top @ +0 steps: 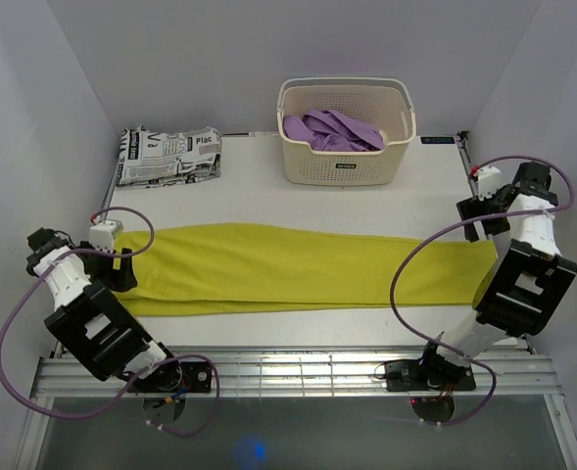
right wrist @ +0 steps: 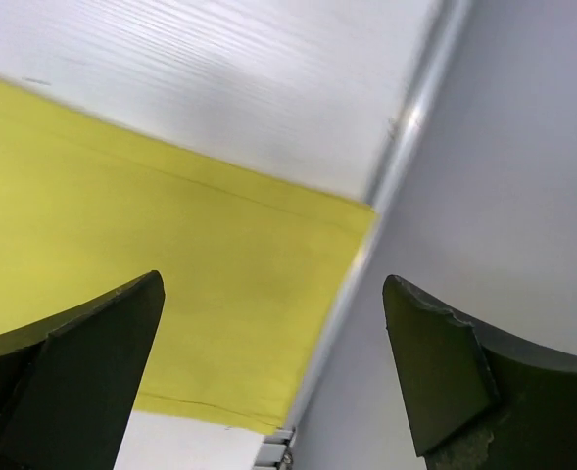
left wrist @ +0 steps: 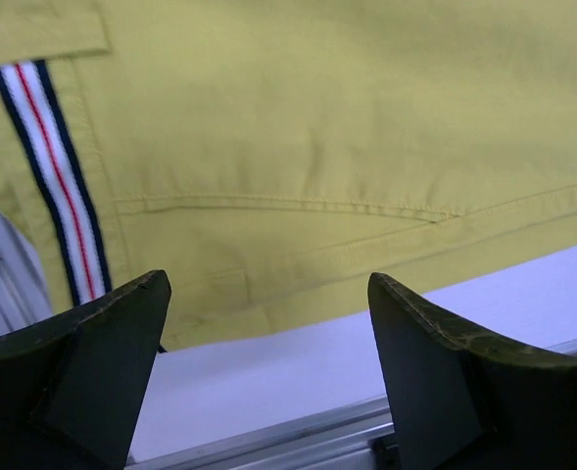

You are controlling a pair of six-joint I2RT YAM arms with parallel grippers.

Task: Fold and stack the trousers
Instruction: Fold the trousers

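Left gripper (left wrist: 268, 294) has its jaws apart with nothing in them, parked right over the waist end of the yellow trousers (top: 288, 266), so I'd guess it's lined up to pinch that edge for a fold. Fabric looks like smooth cotton twill with a flat stitched pocket seam, plus a navy/white/red striped ribbon (left wrist: 58, 186) near the waistband. They're laid long and flat across the white table (top: 259, 196), seemingly doubled leg on leg. Right gripper (right wrist: 273, 289) is spread wide too, holding nothing, hovering over the hem corner by the table's right edge.
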